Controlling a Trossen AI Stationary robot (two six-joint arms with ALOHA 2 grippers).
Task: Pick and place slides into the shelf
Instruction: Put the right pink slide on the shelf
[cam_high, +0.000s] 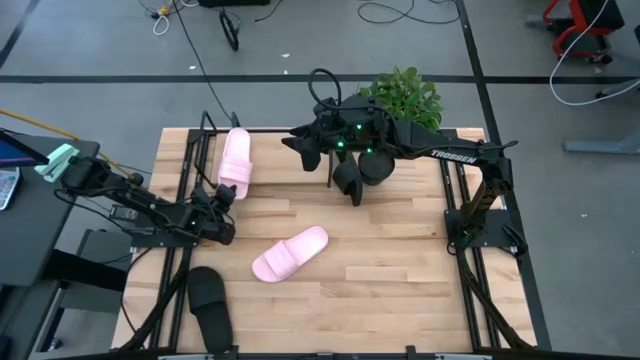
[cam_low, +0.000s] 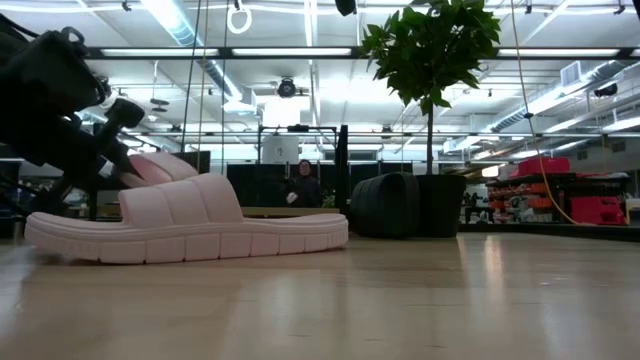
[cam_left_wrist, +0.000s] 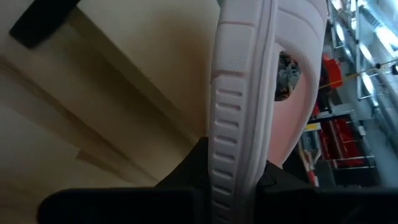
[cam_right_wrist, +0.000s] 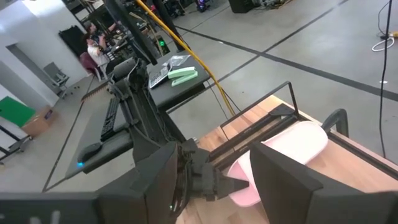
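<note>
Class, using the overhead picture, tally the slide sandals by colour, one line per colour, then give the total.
Pale pink slides: 2, one on the shelf at, one mid-table
Black slides: 2, and
Total: 4

Two slides are pale pink, with ribbed whitish soles; another slide is black. The shelf is black. The bench is light striped wood.
</note>
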